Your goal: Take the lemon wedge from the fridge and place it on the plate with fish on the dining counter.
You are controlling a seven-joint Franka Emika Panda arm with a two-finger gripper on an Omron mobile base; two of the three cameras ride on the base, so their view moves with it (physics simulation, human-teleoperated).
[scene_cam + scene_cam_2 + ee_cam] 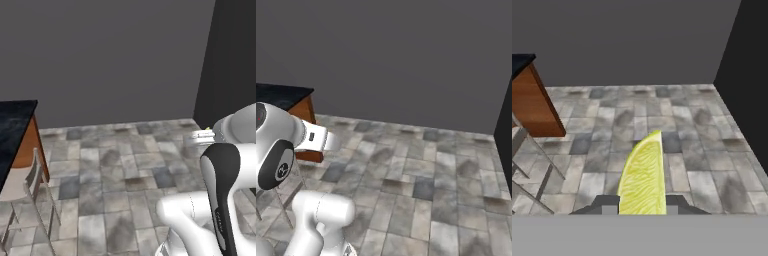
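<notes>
Held the lemon wedge between closed fingers, long axis pointing ahead, dining surface off left.

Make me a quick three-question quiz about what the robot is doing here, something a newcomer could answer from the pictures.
1. True or false: the gripper is shut on the lemon wedge.
2. What covers the floor: A) carpet, B) grey stone tiles, C) wooden planks?
3. Fill in: in the left base view, the dining counter has a glossy ____ top.

Key: 1 true; 2 B; 3 black.
</notes>
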